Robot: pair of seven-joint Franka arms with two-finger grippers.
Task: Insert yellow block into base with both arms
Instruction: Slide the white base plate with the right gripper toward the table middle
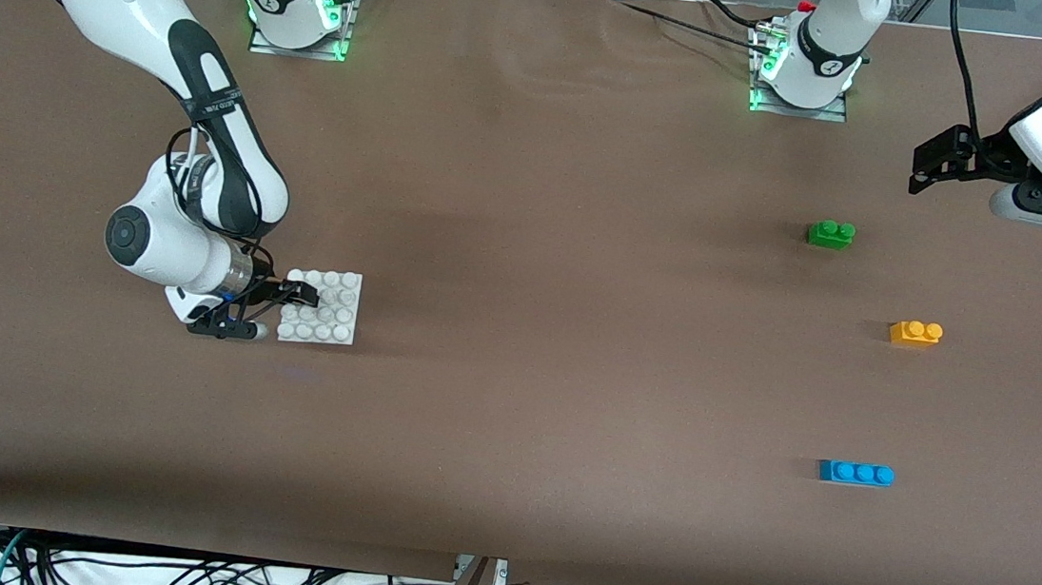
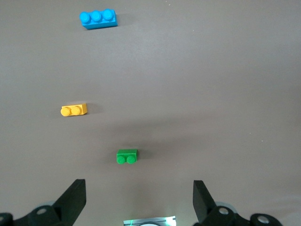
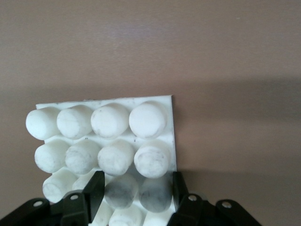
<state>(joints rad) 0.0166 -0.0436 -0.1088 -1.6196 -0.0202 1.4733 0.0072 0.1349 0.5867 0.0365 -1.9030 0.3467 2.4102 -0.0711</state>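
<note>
The right gripper [image 1: 291,294] is clamped on the edge of the white studded base [image 1: 328,307], at about nine o'clock on the table, likely to steady it for insertion. The left gripper [image 1: 940,161] hovers with fingers spread wide at two o'clock; the yellow block [image 1: 916,332] lies untouched at three o'clock, between the green brick [image 1: 831,233] and the blue brick [image 1: 855,472].
</note>
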